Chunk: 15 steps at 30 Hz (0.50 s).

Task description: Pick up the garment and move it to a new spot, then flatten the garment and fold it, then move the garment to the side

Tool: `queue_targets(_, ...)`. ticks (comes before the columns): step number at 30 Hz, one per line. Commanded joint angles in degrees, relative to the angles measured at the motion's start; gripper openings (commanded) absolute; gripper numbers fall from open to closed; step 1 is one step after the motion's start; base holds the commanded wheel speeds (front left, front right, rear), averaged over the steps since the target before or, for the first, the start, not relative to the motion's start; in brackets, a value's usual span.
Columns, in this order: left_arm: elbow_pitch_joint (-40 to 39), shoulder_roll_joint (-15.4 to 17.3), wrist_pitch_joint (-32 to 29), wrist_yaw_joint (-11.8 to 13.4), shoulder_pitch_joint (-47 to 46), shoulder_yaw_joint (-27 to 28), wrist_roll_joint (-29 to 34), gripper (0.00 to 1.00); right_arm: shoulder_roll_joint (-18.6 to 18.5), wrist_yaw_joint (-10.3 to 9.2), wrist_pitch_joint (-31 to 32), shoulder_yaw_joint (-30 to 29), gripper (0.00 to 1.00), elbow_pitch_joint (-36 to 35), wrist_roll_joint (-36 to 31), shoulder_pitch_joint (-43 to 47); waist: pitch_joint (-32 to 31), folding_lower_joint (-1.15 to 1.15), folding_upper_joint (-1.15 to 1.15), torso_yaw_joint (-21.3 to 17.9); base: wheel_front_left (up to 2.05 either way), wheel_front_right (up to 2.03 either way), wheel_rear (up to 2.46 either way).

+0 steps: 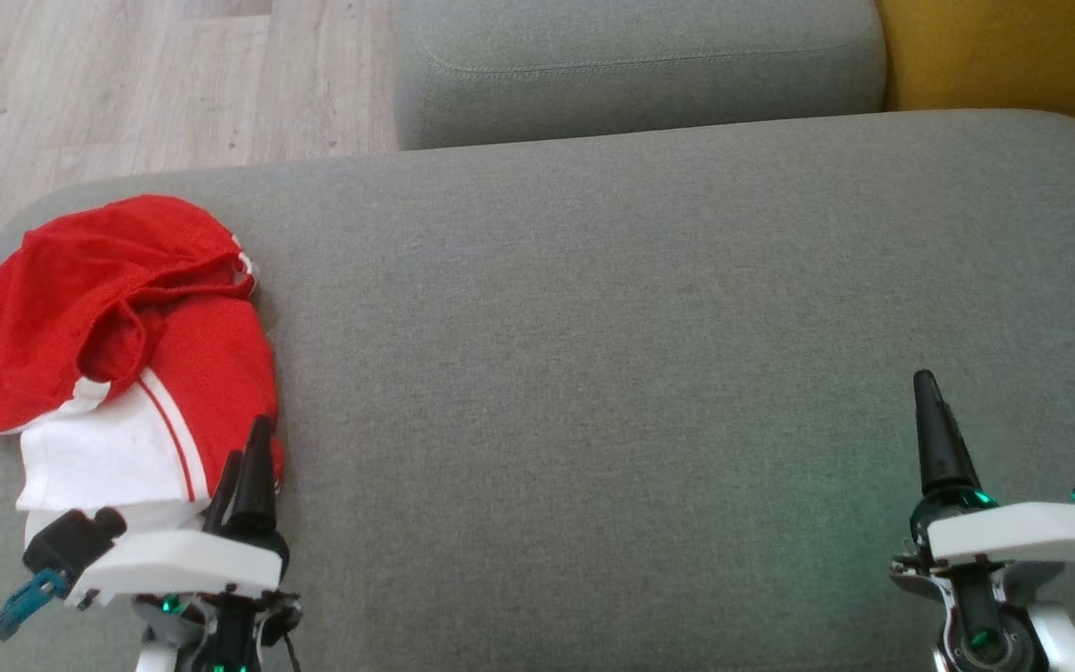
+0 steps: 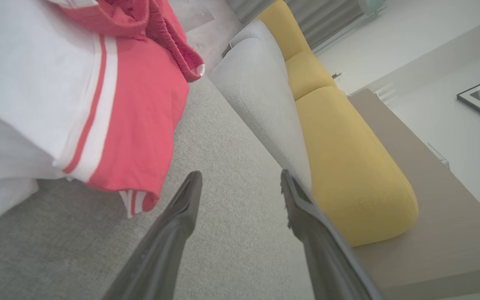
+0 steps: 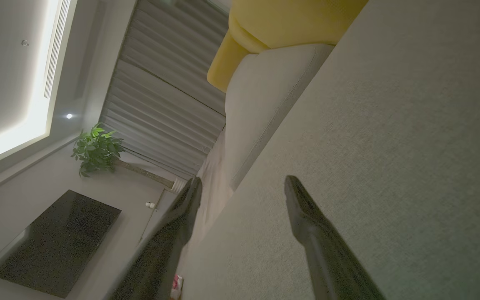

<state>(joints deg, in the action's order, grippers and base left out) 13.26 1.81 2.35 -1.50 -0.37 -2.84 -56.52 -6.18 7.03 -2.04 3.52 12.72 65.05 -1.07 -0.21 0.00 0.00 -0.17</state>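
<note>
Seat cushion (image 1: 593, 327): wide grey sofa seat. Most of it is bare, which leaves plenty of room for the new spot to the right of the heap.
Back cushion (image 1: 640, 65): grey, beyond the far edge of the seat and apart from the work.
Garment (image 1: 127, 317): red top with a white panel and stripes, crumpled in a loose heap at the left end of the seat, close to the seat's left edge. Layers overlap, so a shallow pinch may catch only one.
Red hem corner (image 2: 140, 200): the lowest flap of the heap. It lies on the seat just beside the left fingertips, and nothing sits on top of it.
Left claw (image 2: 241, 175): jaws wide and holding nothing, over bare seat at the heap's near right edge.
Right claw (image 3: 244, 181): jaws wide and holding nothing, well apart from the cloth over bare seat at the right.
Step in hand: the first pick, not yet begun.
Doing it well: swing the left claw leftward so the jaws straddle the hem. Press lightly into the cushion and close on a full fold rather than the stripe trim alone. Lift high enough for the trailing cloth to clear the seat before carrying it toward the middle.
Risk: the heap may drag or spill off the left edge if the lift is low.
</note>
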Motion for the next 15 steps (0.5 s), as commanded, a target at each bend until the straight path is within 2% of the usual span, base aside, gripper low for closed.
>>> queue_targets(1,-2.18,0.72,0.60,0.27,-3.64,0.56,1.85,1.00,-1.28,0.20,-0.79,0.78,1.00,-2.14,-1.71,-3.69,-0.02,0.00,0.00,-0.04,0.00,0.00,0.00)
queue_targets(15,-2.22,0.79,2.94,2.92,-4.27,-1.39,12.99,1.00,-1.37,0.25,-3.16,2.03,1.00,-1.94,-14.52,-4.00,-0.21,0.00,0.00,0.09,0.00,0.00,0.00)
